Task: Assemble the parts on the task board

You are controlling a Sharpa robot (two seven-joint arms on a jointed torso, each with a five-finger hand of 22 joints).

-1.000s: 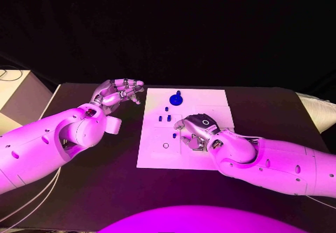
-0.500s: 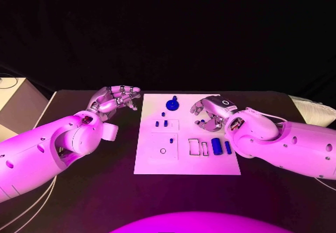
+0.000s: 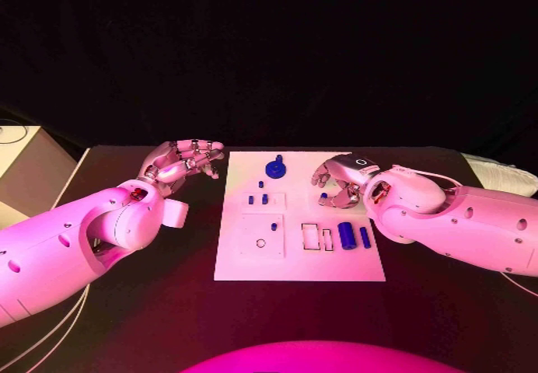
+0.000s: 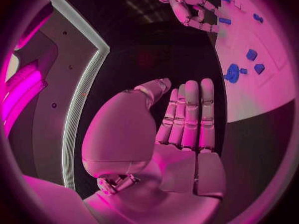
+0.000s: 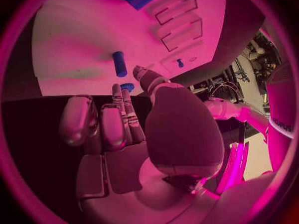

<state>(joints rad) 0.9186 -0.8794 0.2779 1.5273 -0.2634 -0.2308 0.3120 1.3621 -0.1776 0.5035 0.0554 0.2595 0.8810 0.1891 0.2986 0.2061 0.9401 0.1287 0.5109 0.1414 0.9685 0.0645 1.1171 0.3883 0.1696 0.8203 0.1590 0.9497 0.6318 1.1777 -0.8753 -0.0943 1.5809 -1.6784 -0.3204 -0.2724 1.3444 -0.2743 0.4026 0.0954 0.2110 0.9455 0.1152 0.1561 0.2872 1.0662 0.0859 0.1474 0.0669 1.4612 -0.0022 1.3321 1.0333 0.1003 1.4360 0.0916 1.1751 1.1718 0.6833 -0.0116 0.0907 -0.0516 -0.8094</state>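
The white task board (image 3: 241, 260) lies mid-table. A round blue part (image 3: 276, 165) stands at its far edge, with small blue pegs (image 3: 258, 199) nearer. Two blue cylinders (image 3: 347, 235) lie beside empty slots (image 3: 311, 235) on its near right. My right hand (image 3: 340, 183) hovers over the far right of the board with its fingers curled. In the right wrist view it holds nothing, thumb and fingertips still apart, just short of a blue peg (image 5: 118, 63) on the board. My left hand (image 3: 179, 162) hangs left of the board, fingers extended, holding nothing (image 4: 187, 119).
A pale box (image 3: 22, 159) stands off the table's left edge, and a white object (image 3: 507, 169) lies at the right edge. A small ring mark (image 3: 260, 242) and a tiny peg (image 3: 274, 227) sit on the board's near left. Dark tabletop surrounds the board.
My right hand has moved from the near middle of the board to its far right, uncovering the slots and the two blue cylinders. The left hand has barely shifted.
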